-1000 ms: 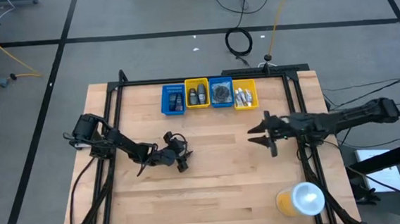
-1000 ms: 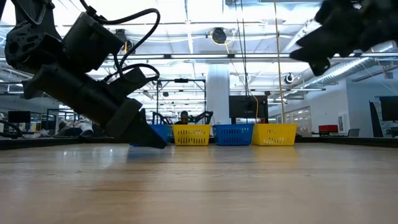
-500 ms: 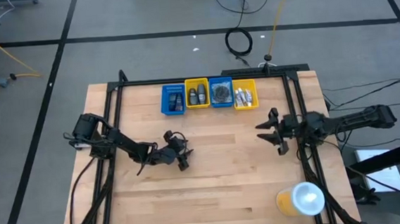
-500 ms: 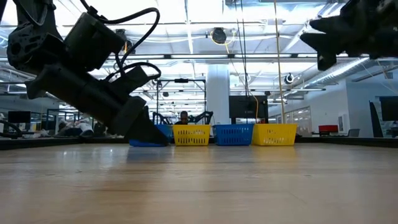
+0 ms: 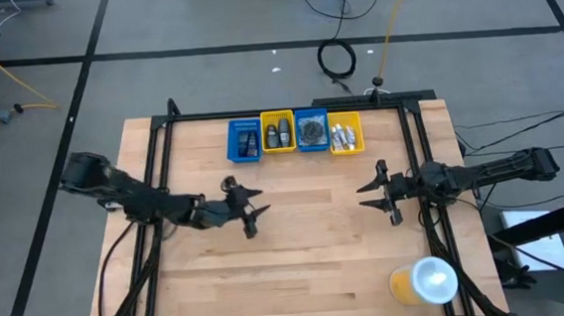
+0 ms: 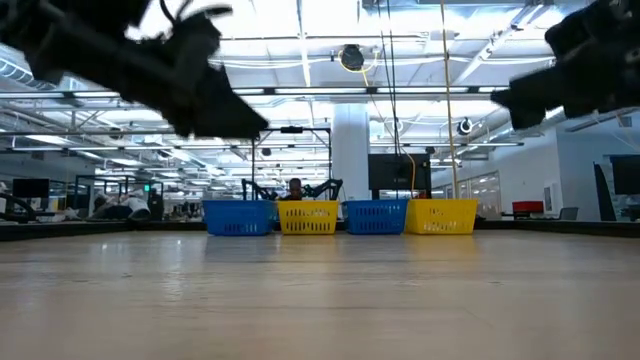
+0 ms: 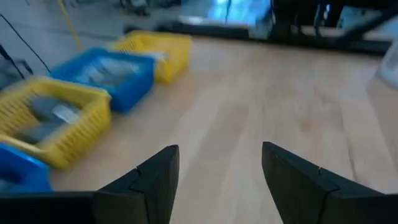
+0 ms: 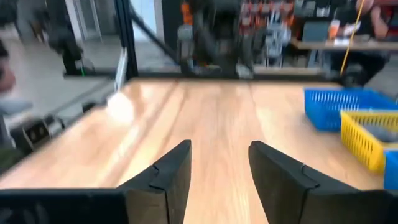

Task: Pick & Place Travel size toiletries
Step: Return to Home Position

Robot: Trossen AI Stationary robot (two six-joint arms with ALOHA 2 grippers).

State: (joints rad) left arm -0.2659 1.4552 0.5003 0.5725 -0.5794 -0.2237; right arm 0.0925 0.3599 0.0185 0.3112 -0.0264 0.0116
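Toiletries (image 5: pixel 278 134) are all inside the bin row (image 5: pixel 294 127) at the far edge of the table (image 5: pixel 310 276).
Row contents, from its left end:
- blue bin (image 5: pixel 229 142): two dark items
- yellow bin (image 5: pixel 277 114): small dark bottles
- second blue bin (image 5: pixel 311 111): dark round pieces
- end yellow bin (image 5: pixel 347 151): white tubes

Left gripper (image 5: pixel 253 211) hovers in front of the row's left end, well apart from it. It is up off the wood and points along the row toward the right end. Jaws are part open, and its wrist view shows only bare table between the fingers (image 7: pixel 163 179).

Right gripper (image 5: pixel 367 196) hovers in front of the row, just past its right end, also well apart. It points back toward the left end. Jaws are part open too, with only wood between them in its wrist view.

The two grippers face each other across open table in front of the row. From table height both hang well above the surface, with all four bins showing beneath and between them.

Yellow cup (image 5: pixel 425 280) with a white lid stands at the table edge opposite the row, on the right-end side.
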